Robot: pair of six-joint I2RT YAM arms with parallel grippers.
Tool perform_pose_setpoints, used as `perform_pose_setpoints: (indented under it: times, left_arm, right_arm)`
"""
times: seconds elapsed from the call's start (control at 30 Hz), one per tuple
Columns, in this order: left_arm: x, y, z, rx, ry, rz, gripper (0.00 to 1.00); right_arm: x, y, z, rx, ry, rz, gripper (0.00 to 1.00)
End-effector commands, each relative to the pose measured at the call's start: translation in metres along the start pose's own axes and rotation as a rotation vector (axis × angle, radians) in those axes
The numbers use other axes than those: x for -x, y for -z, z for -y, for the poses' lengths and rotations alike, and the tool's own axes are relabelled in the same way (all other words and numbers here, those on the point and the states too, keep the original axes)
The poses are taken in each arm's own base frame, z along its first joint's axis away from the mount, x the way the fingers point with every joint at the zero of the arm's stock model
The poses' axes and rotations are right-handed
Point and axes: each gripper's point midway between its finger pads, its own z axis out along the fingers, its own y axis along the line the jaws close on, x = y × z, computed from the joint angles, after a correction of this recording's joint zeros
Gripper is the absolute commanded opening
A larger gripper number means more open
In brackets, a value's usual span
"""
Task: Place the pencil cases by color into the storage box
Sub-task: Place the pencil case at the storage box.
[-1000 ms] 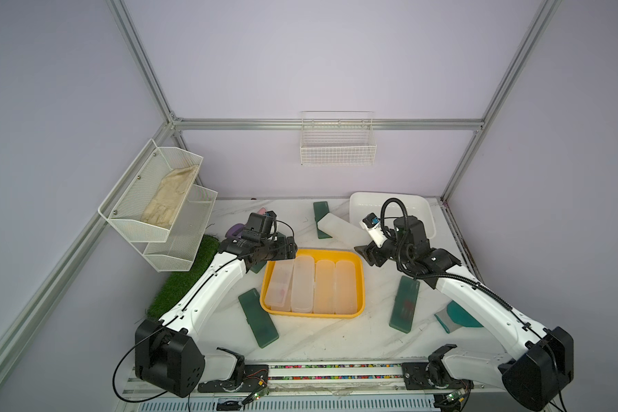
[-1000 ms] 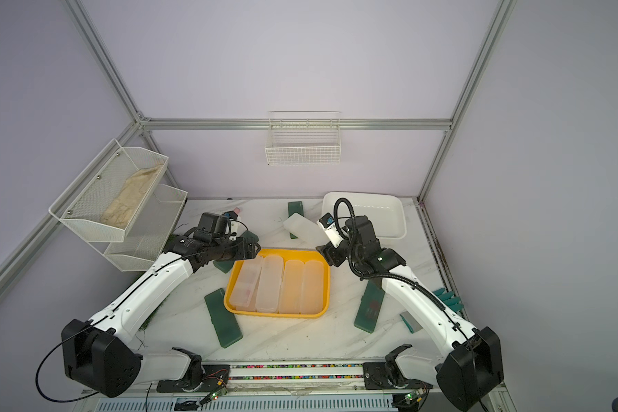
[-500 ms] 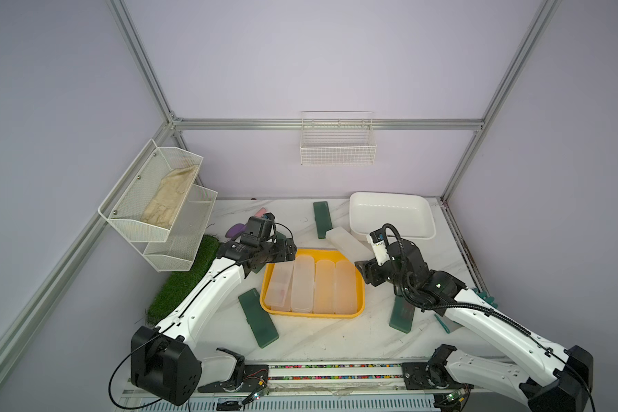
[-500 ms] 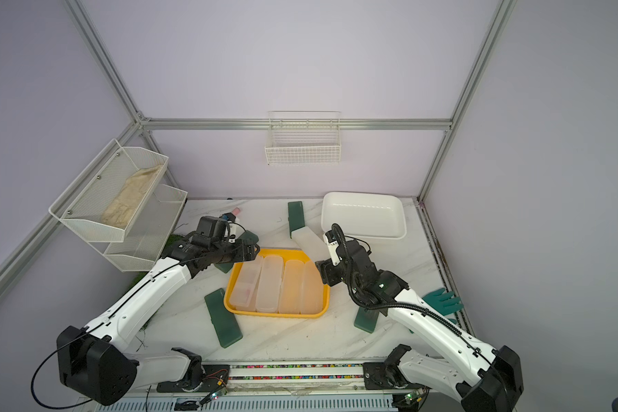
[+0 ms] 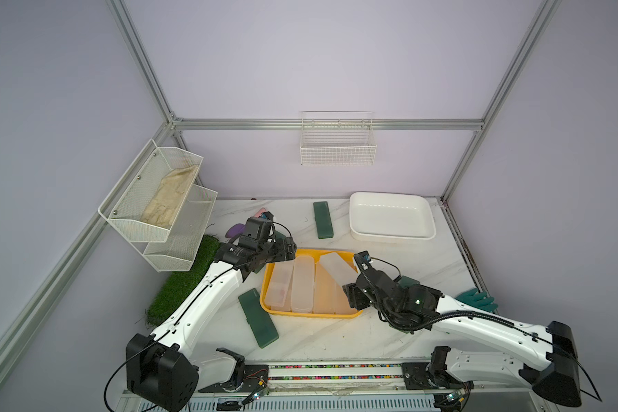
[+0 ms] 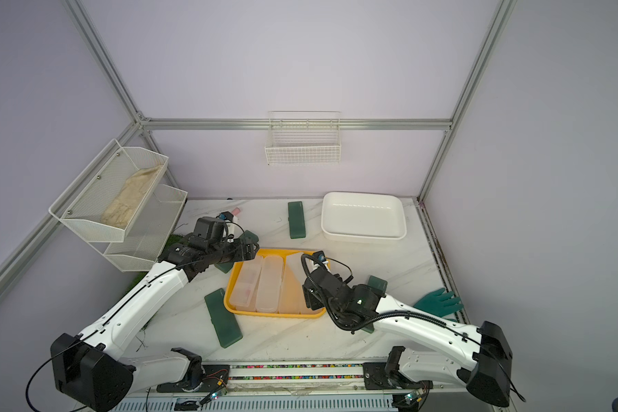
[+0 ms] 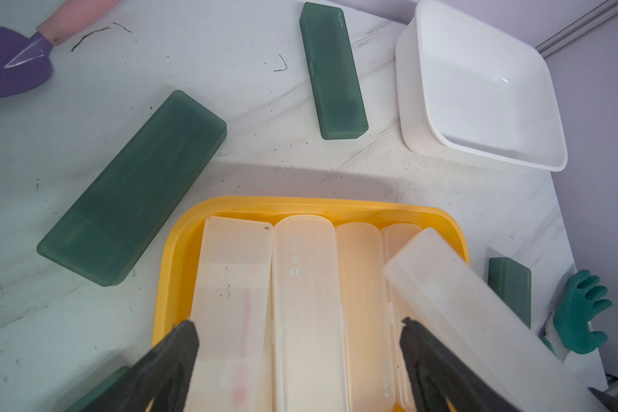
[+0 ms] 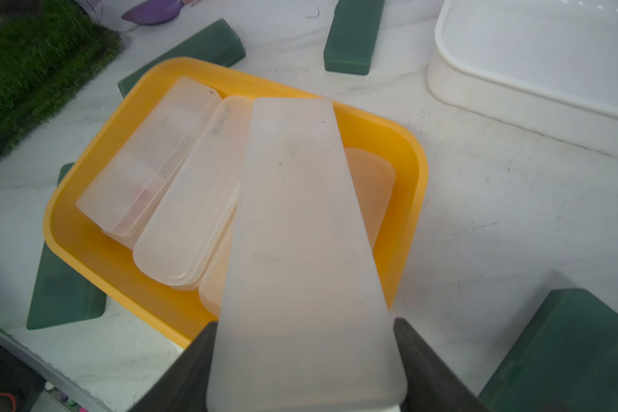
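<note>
1. A marble table (image 5: 436, 264) carries everything.
2. A white tub (image 5: 392, 235) stands at the back right.
3. A yellow tray (image 5: 313, 314) sits mid-table. It holds four frosted cases (image 7: 304, 303) lying flat side by side. Two of them bear pale printed characters along the lid, too faint to read.
4. A grass mat (image 5: 182, 281) lies at the left edge.
5. A fifth frosted case (image 8: 300, 232) slants above the tray's right side, over the cases there. The right gripper (image 8: 304, 323) pinches its near end.
6. Four green cases (image 7: 136, 189) lie on the table outside the tray. One is beside the tub, one by the tray's back left corner, one at its front left, and one partly under the right arm. Two show a small raised brand word near one end, too small to read.
7. The left gripper (image 7: 297, 323) hangs over the tray's back left corner, fingers spread wide and empty.
8. A teal glove (image 5: 477, 299) lies at the right edge.
9. A purple trowel (image 7: 11, 60) with a pink handle lies at the back left.
</note>
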Motion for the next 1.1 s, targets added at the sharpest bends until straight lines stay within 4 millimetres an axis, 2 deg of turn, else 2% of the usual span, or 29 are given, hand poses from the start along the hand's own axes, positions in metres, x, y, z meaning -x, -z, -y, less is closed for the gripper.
perform_pose_setpoints:
  times: [0.0,0.27,0.33,0.57,0.9,1.07]
  left_arm:
    - [0.000,0.003,0.001,-0.010,0.002,0.029,0.90]
    - [0.001,0.005,0.005,-0.026,-0.009,0.032,0.90]
    - [0.001,0.005,0.005,-0.031,-0.012,0.030,0.90]
    - [0.000,0.006,0.007,-0.038,-0.014,0.031,0.90]
    - [-0.002,0.009,0.009,-0.055,-0.023,0.027,0.90]
    - [-0.003,0.009,0.010,-0.060,-0.026,0.024,0.90]
  right_arm:
    - [0.008,0.002,-0.003,-0.088,-0.109,0.069,0.40]
    - [-0.007,-0.008,-0.021,-0.178,-0.214,0.131,0.41]
    - [-0.012,-0.016,-0.026,-0.197,-0.225,0.129,0.41]
    - [-0.013,-0.032,-0.036,-0.248,-0.284,0.161,0.42]
    - [-0.023,-0.065,-0.066,-0.220,-0.283,0.122,0.45]
    - [-0.029,-0.076,-0.072,-0.228,-0.288,0.107,0.46]
